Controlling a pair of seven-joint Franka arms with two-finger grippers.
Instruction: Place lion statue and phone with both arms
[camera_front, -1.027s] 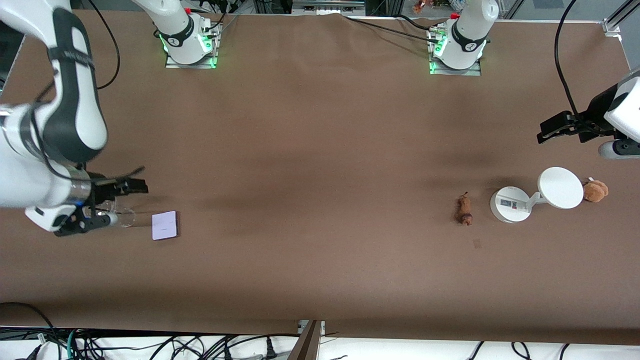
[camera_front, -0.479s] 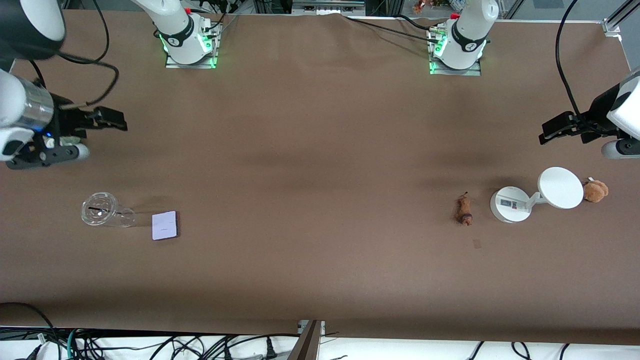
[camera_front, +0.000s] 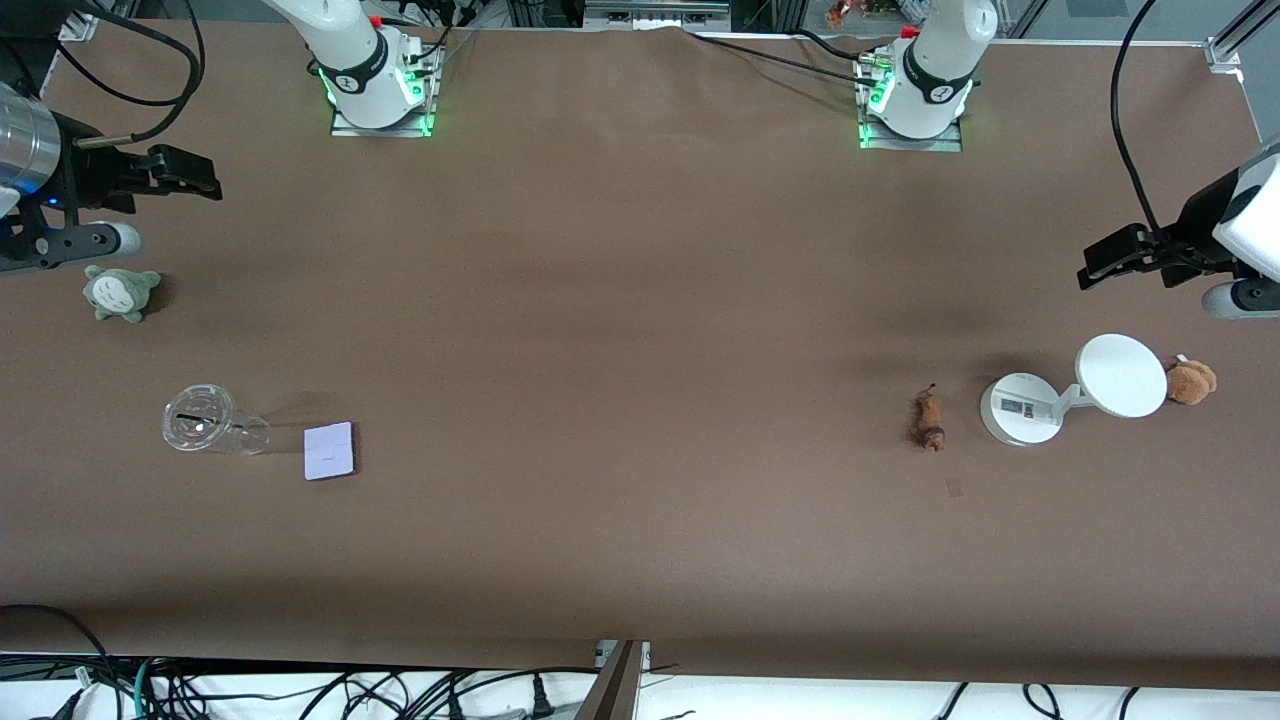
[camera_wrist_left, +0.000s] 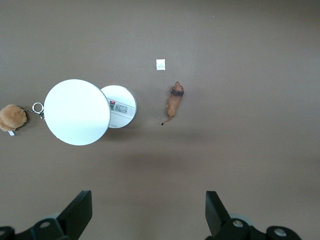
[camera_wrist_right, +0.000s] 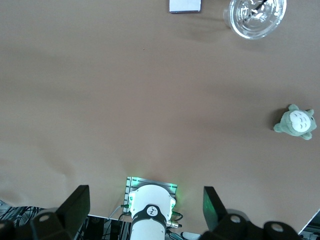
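Observation:
The lion statue (camera_front: 929, 421) lies flat on the table toward the left arm's end; it also shows in the left wrist view (camera_wrist_left: 174, 100). The phone (camera_front: 329, 451) lies flat toward the right arm's end, and its edge shows in the right wrist view (camera_wrist_right: 185, 5). My left gripper (camera_front: 1110, 255) is open and empty, up over the table edge near the white stand; its fingers (camera_wrist_left: 80, 210) are wide apart. My right gripper (camera_front: 190, 172) is open and empty, up over the table edge near a grey plush toy; its fingers (camera_wrist_right: 75, 202) are also wide apart.
A white round-based stand (camera_front: 1022, 408) with a disc (camera_front: 1121, 375) stands beside the lion statue. A brown plush toy (camera_front: 1191, 381) lies beside the disc. A clear cup (camera_front: 205, 425) stands upright beside the phone. A grey-green plush toy (camera_front: 121, 292) sits farther from the front camera than the cup.
My right arm has risen and drawn away from the cup and phone toward the bases' edge, uncovering the cup and then the grey-green plush toy. The left arm has barely moved.

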